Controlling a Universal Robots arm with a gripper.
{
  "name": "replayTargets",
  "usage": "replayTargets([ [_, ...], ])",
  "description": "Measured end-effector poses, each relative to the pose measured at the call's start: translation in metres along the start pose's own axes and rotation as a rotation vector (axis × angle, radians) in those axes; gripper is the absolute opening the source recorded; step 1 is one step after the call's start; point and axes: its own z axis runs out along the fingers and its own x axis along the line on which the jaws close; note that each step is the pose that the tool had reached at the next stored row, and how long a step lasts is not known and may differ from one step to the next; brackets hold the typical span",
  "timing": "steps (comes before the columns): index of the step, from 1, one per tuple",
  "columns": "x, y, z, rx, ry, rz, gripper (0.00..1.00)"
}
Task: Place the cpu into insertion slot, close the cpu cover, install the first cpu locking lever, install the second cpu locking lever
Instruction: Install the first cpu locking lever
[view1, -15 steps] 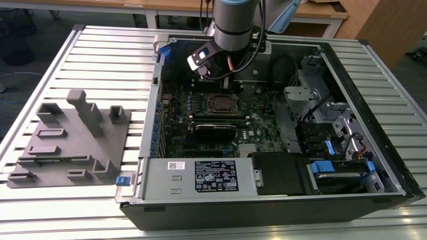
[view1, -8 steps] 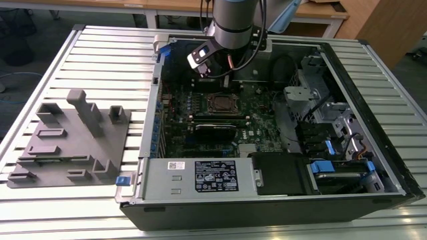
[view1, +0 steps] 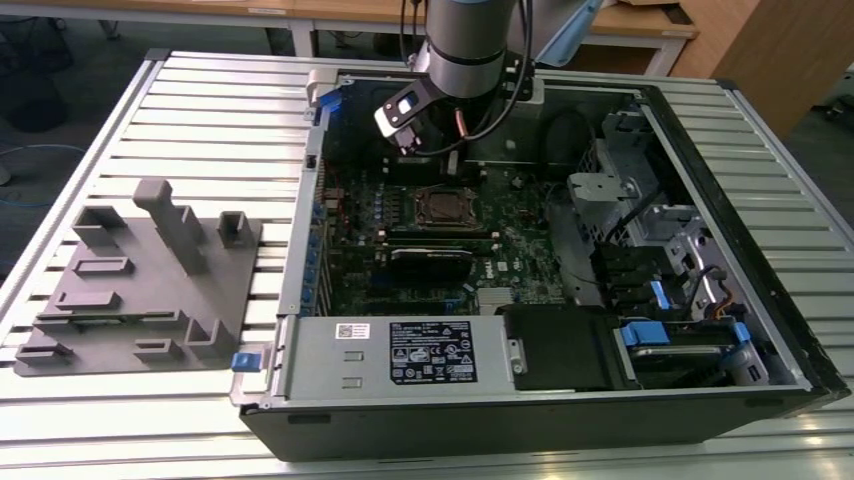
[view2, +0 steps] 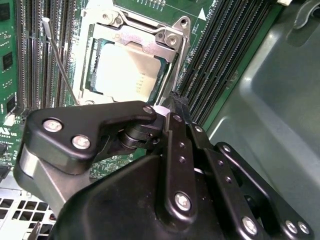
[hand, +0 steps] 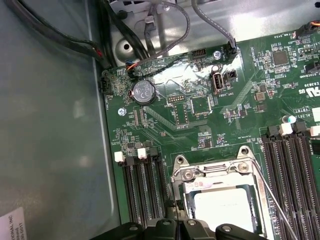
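**Position note, mid-task**

Small flat square cpu with a dull silver-grey metal top (view2: 125, 75): it sits in the square black insertion slot (view1: 447, 207) on the green circuit board (hand: 165, 120), inside the open black computer case (view1: 747, 300). The thin square silver cpu cover (view2: 150, 37) lies flat over it, and the chip shows through the cut-out.

Your black linkage gripper (view2: 170, 107) hangs right at the rim of the cpu cover. Its fingers are drawn together with nothing visible between them. Whether the tips touch the rim, you can't tell.

Key relation: the thin grey wire locking lever (view2: 60, 55) stands on the opposite side of the insertion slot from your fingertips, so the cpu lies between gripper and lever. Its long axis runs along that side of the cpu cover, and it tilts up so the free end is lifted clear of the circuit board.

Count:
- 1 cpu, 1 cpu cover, 1 raised locking lever, 1 gripper.
- 2 banks of long black memory slots (view2: 225, 55), 1 on each side of the insertion slot.
- Whether a 2nd lever is latched down, you can't tell.
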Motion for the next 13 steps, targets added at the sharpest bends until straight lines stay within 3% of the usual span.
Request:
replayTargets([
  [4,0.0,-0.0002,0.0,-0.0009,-0.0003,0.006,0.1],
  [9,0.0,-0.0005,0.0,-0.008,-0.0024,0.062,0.1],
  [13,0.0005,-0.0025,0.0,-0.0095,-0.0026,0.069,0.1],
])
